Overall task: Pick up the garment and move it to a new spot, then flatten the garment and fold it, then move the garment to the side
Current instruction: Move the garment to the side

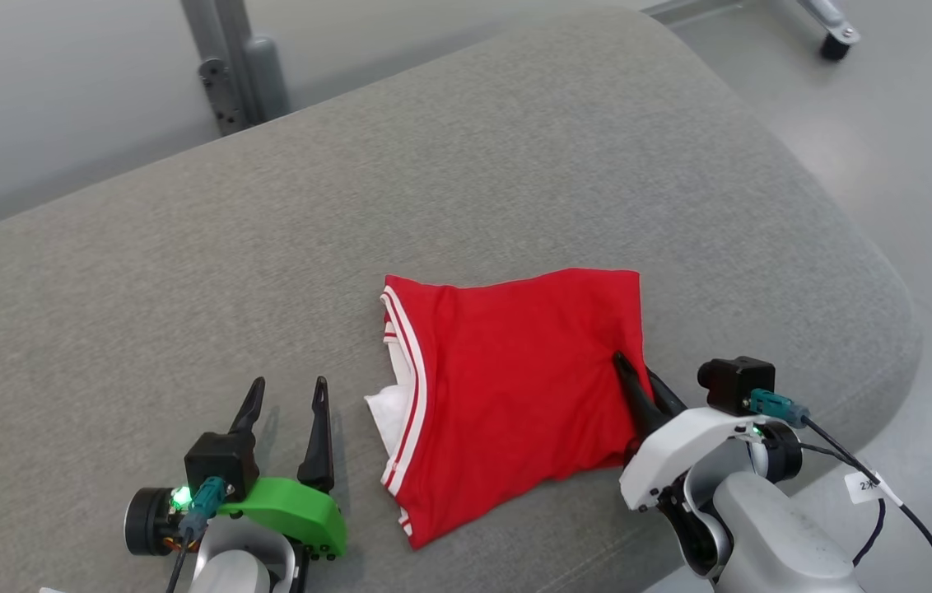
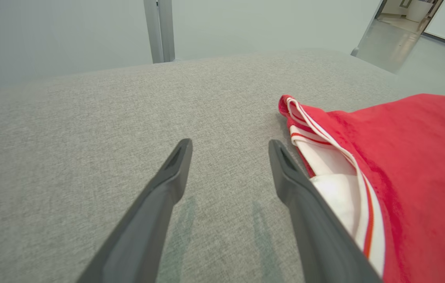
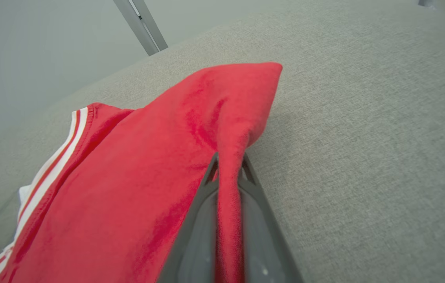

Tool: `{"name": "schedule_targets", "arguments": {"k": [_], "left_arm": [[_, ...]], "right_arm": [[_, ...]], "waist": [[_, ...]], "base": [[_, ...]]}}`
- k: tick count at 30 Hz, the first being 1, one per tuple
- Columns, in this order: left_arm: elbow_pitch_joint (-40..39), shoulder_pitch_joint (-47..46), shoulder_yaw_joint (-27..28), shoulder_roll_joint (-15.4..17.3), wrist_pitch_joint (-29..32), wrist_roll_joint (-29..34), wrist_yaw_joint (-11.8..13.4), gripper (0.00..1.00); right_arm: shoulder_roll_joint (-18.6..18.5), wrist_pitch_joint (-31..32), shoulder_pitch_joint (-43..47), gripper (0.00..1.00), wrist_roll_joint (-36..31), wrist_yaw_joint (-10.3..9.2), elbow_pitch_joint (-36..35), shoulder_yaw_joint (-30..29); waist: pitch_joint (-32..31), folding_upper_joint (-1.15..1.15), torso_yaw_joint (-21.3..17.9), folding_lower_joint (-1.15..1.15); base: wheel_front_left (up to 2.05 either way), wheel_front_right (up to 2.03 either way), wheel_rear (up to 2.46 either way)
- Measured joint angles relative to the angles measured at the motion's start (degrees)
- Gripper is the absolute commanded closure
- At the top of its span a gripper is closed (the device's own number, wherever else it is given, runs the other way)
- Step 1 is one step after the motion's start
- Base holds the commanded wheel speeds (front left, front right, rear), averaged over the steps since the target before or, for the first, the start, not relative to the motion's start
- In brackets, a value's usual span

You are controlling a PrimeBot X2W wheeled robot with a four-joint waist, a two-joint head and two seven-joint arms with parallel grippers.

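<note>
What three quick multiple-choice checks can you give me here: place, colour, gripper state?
1. Where is the garment relative to the left gripper? A. To its right, on the grey cushion. B. To its left. C. Between its fingers.
2. What colour is the garment's edge trim? A. Blue. B. White with a red stripe. C. Black.
3. How is the right gripper? A. Open above the cloth. B. Shut, holding nothing. C. Shut on the garment.
1 A: the head view shows it right of the open left fingers. 2 B: white banding with a red line edges it. 3 C: a red fold is pinched between its fingers.
</note>
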Motion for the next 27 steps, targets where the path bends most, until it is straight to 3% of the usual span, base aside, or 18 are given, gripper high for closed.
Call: {"name": "schedule_targets", "arguments": {"k": [5,10,18,27], "left_arm": [[0.1,-0.6,0.0,0.0,0.0,0.5,-0.3,0.00],[0.2,-1.0,-0.2,0.0,0.0,1.5,-0.6,0.00],[0.2,-2.4,-0.8,0.0,0.0,3.1,-1.3,0.00],[0.1,-5.2,-1.1,0.0,0.0,6.1,-2.2,0.00]], "right_arm": [[0.0,0.0,0.0,1.00,0.3,0.00,-1.0,0.2],[0.0,0.0,-0.3,1.00,-1.6,0.00,-0.9,-1.3],[-0.9,0.0,-7.9,1.00,-7.6,0.01,2.0,-6.4],[-9.0,0.0,-20.3,1.00,-17.2,0.01,12.2,-17.6]], "waist": [[1.0,0.00,-4.4,0.00],[2.7,0.00,-5.4,0.00],[4.6,0.00,-1.7,0.00],[7.9,0.00,4.7,0.00]], "base": [[0.00,0.00,0.00],[0.00,0.00,0.00],[0.00,0.00,0.00],[0.00,0.00,0.00]]}}
